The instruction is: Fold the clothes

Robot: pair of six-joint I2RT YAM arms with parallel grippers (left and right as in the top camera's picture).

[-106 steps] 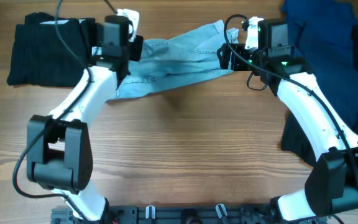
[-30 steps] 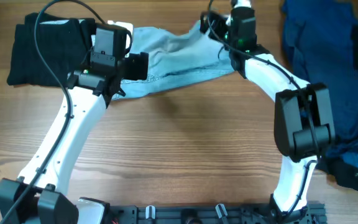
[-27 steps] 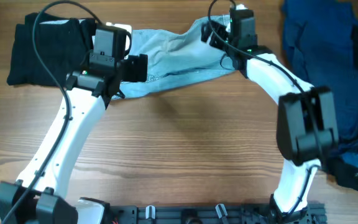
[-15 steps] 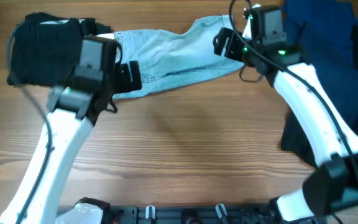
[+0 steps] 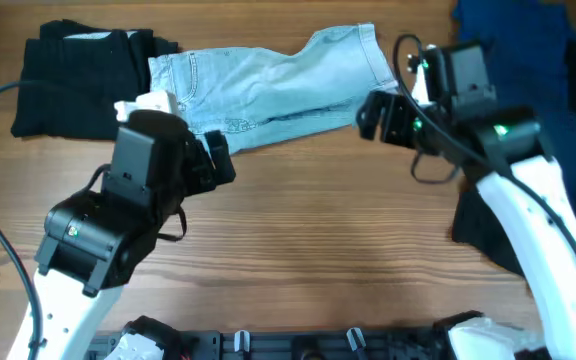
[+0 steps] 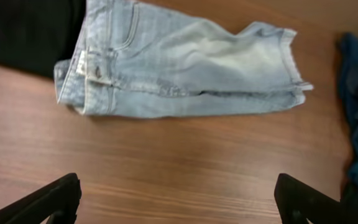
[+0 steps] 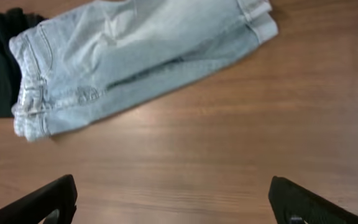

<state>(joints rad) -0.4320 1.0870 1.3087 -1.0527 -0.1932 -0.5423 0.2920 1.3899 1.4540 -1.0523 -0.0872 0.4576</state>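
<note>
Left gripper [image 6: 179, 200]: fingers spread wide, holding nothing, hanging over bare wood on the near side of the shorts. Right gripper [image 7: 174, 200]: likewise spread wide and empty, also short of the cloth. Pale denim shorts [image 5: 268, 85]: lying flat at the far side of the table, apparently doubled leg over leg, waistband to the left, cuffed hems to the right and angled slightly away. Black garment [image 5: 73, 80]: a dark folded mass at the far left, touching the waistband end of the shorts. Navy clothes [image 5: 538, 70]: a loose heap at the far right, near the cuffs but apart from them, with the right arm passing beside it. Hazards, as judged: a pinch at the waistband could catch the black cloth too, since the two lie against each other; a pinch that takes only the top layer would likely slide the two legs apart and spoil the fold; uneven lifting by the two arms could skew the denim; the right arm's elbow could drag the navy heap. Table [image 5: 318, 240]: brown wood grain, smooth, bare through the middle. Room: nothing shows beyond the tabletop and the arms' mounting rail at the near edge.
</note>
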